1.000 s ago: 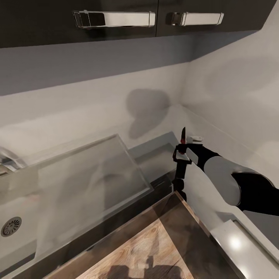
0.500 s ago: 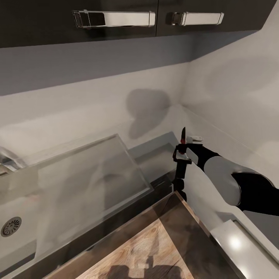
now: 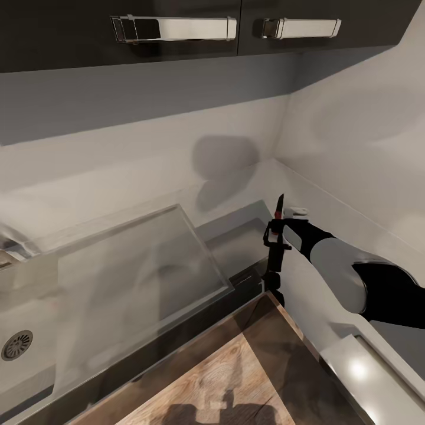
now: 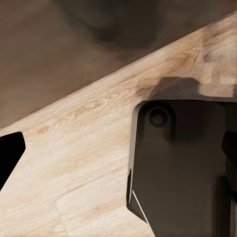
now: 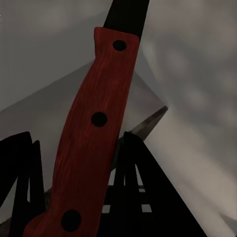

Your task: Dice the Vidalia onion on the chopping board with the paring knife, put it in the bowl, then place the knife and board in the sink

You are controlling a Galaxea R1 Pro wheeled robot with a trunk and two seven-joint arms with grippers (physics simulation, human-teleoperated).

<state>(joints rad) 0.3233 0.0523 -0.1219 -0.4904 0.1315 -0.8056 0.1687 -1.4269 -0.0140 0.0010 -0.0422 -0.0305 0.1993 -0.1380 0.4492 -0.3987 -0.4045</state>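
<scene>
Small paring knife with a red riveted wooden handle and short dark pointed blade [image 3: 279,208]: held upright, tip up, above the far right part of the glossy grey counter [image 3: 242,236] near the wall corner; in the right wrist view the handle [image 5: 91,138] lies between the dark fingers, three black rivets showing. Right pincer [image 3: 275,236]: closed on the knife handle, at the end of a black and white arm reaching in from the right. Rectangular stainless-steel sink with round dark drain [image 3: 16,345] and flat drainboard: set in the counter to the left of the knife, well apart from it. Dark upper cabinets with two chrome bar handles [image 3: 174,28]: above the pale backsplash. Light wood-grain floor [image 3: 218,383]: below the counter's front edge. Left pincer: dark finger parts at the edges of the left wrist view, over the wood floor [image 4: 74,148] and a dark base plate [image 4: 177,163]; whether it is open or closed cannot be told.
</scene>
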